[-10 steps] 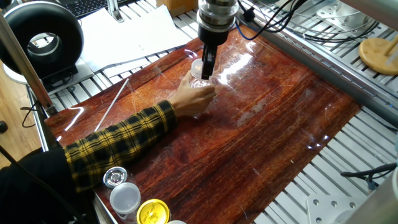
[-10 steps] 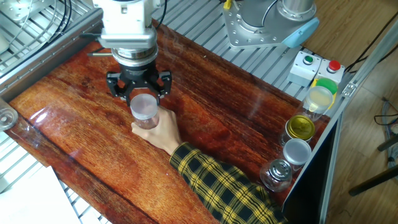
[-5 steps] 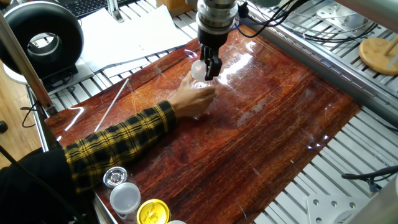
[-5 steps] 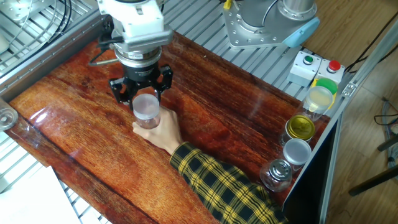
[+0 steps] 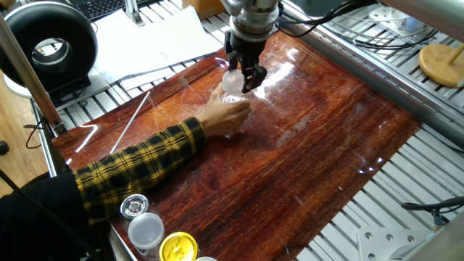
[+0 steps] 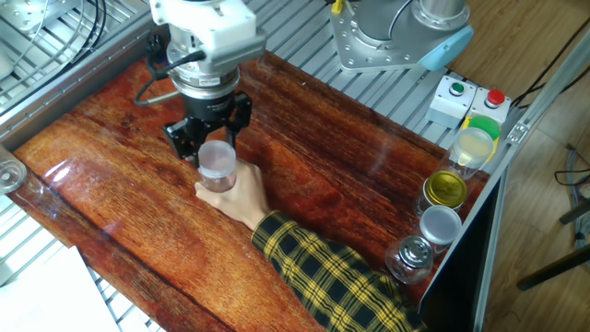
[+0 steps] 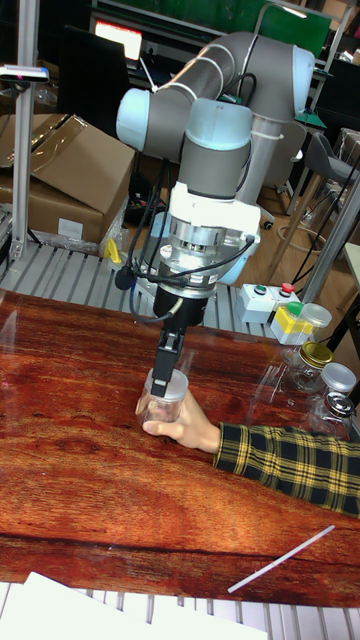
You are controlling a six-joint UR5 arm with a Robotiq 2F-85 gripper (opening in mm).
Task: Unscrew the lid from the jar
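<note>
My gripper [image 6: 211, 140] hangs straight down over the wooden surface [image 6: 350, 175], and my two fingers [image 6: 184, 138] stand on either side of the lid [image 6: 218, 154], closed in to about its width. They look pressed against its rim, one on each side, so I take it I am gripping the lid, though the contact itself is too small to see sharply. The lid sits on top of the jar [image 7: 162, 408], which is held upright above the surface near its middle. A person's hand [image 6: 238, 195] in a yellow and black checked sleeve [image 6: 323, 272] wraps around the jar's lower body and holds it. In the tall fixed view my fingers [image 7: 168, 362] come down to the lid [image 7: 166, 383] just above that hand [image 7: 185, 428]. Several other jars [image 6: 442, 198] stand close together at the surface's edge.
</note>
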